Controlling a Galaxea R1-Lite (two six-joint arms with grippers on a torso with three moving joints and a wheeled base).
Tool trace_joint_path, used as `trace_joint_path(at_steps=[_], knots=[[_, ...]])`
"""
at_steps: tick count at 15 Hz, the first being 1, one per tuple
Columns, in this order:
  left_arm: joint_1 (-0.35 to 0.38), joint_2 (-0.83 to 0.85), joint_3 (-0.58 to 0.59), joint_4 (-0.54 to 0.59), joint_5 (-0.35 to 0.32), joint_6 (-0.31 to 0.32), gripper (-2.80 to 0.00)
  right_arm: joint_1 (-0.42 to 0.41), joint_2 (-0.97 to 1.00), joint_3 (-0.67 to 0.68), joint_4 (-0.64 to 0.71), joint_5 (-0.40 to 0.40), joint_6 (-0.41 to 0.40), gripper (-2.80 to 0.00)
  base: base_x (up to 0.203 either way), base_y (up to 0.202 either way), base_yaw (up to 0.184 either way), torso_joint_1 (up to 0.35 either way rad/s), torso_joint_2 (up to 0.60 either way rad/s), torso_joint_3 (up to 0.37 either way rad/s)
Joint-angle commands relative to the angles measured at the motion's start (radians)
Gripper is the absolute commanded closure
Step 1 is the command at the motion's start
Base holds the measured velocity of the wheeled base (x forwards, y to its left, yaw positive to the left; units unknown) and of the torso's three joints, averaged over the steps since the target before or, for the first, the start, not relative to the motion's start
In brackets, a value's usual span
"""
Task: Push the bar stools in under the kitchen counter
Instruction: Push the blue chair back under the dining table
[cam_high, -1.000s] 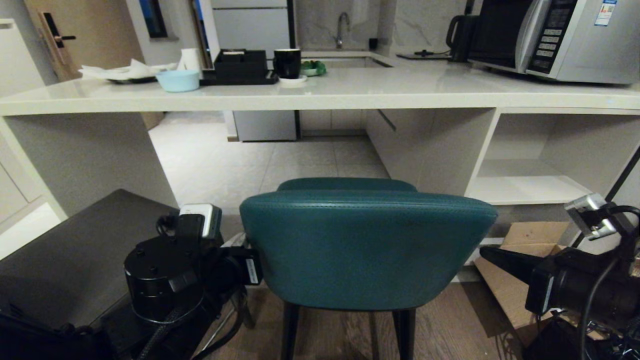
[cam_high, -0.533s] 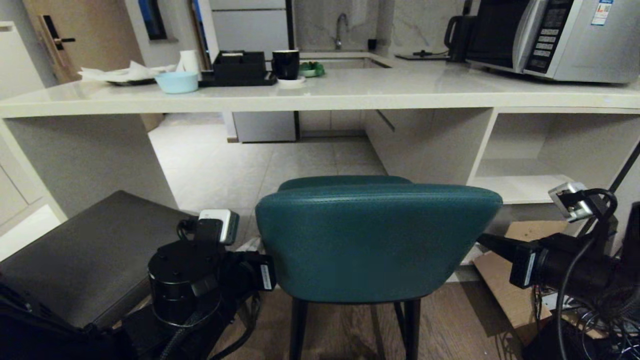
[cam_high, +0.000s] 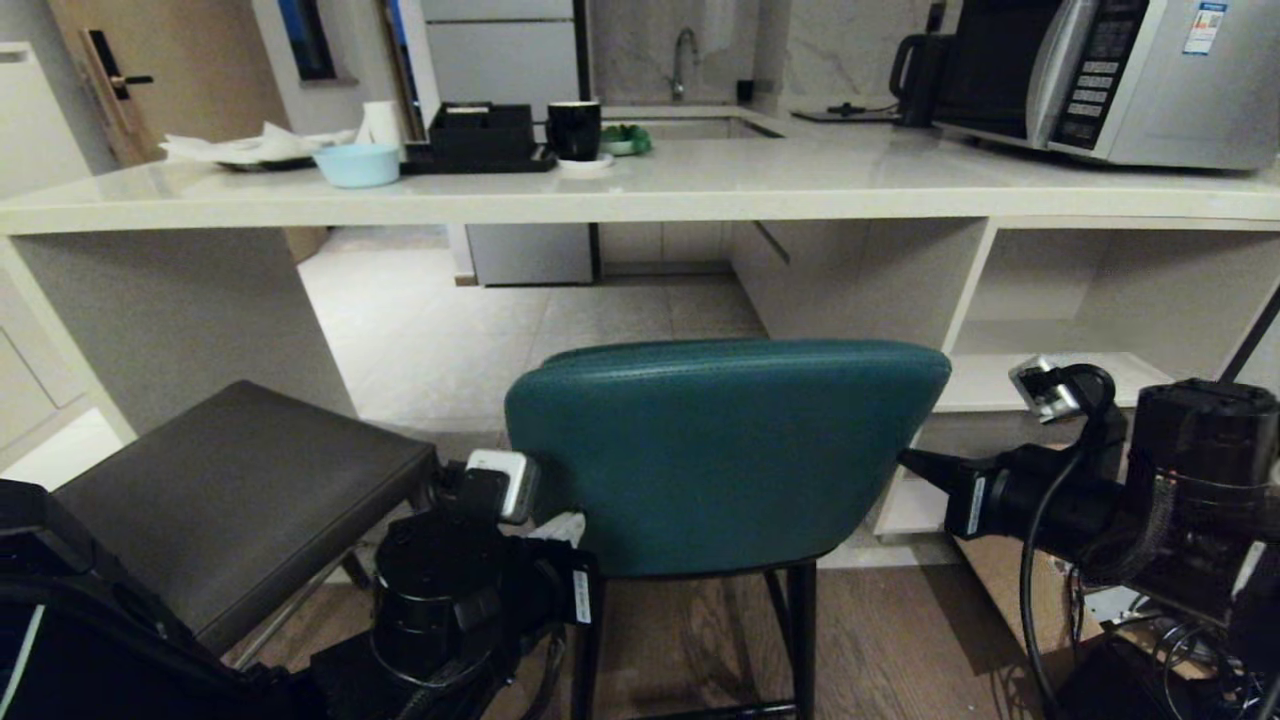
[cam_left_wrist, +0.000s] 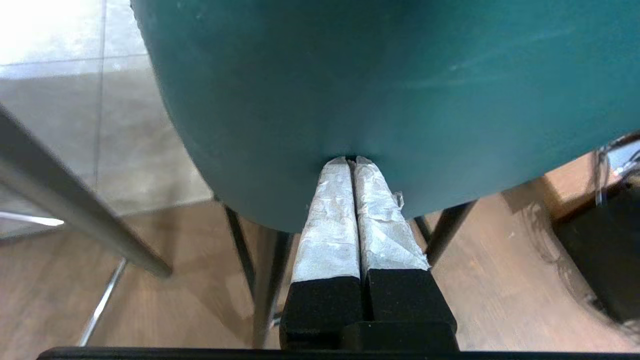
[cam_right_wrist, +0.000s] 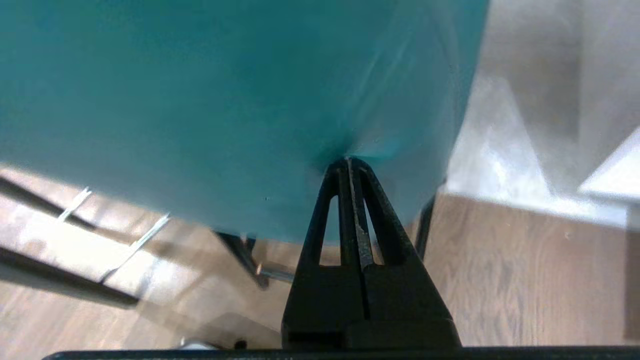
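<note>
Clearly two stools stand before one glossy cream stone table (cam_high: 700, 185): a teal stool (cam_high: 725, 455) with smooth curved back, and a dark grey flat-seated stool (cam_high: 240, 495). Left gripper (cam_left_wrist: 351, 160) and right gripper (cam_right_wrist: 347, 161), fingers pressed together, touch the teal back ahead.

The curved-backed teal stool (cam_high: 725, 450) stands between the left gripper (cam_left_wrist: 350, 162) and right gripper (cam_right_wrist: 347, 162), both tips touching its back. The dark grey leather stool (cam_high: 240, 495) sits left of the left gripper; the cream stone kitchen counter (cam_high: 640, 195) runs beyond both.
</note>
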Motion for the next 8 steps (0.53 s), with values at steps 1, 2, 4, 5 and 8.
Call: trace_joint_path(at_steps=[1,2,4,5,8], knots=[[0.048,0.031,-0.026,-0.011,0.000,-0.001,0.00,0.005,0.010,0.016,-0.004,-0.001,0.000,0.00,0.000,0.000,0.000,0.000,0.00,0.000],[0.060,0.033,-0.034,-0.011,-0.016,-0.001,0.00,0.006,0.006,0.027,-0.004,-0.001,-0.001,0.00,0.000,0.000,0.000,0.000,0.00,0.000],[0.060,0.026,-0.028,-0.011,-0.015,-0.001,0.00,-0.002,0.004,0.034,-0.004,-0.003,0.001,0.00,0.000,0.000,0.000,0.000,0.00,0.000],[0.068,0.029,-0.030,-0.011,-0.015,-0.001,0.00,-0.002,0.003,0.035,-0.006,-0.003,0.001,0.00,0.000,0.000,0.000,0.000,0.00,0.000],[0.114,0.048,-0.030,-0.010,-0.016,0.003,0.00,-0.001,-0.006,0.047,-0.009,-0.001,0.001,0.00,0.000,0.000,0.000,0.000,0.00,0.000]])
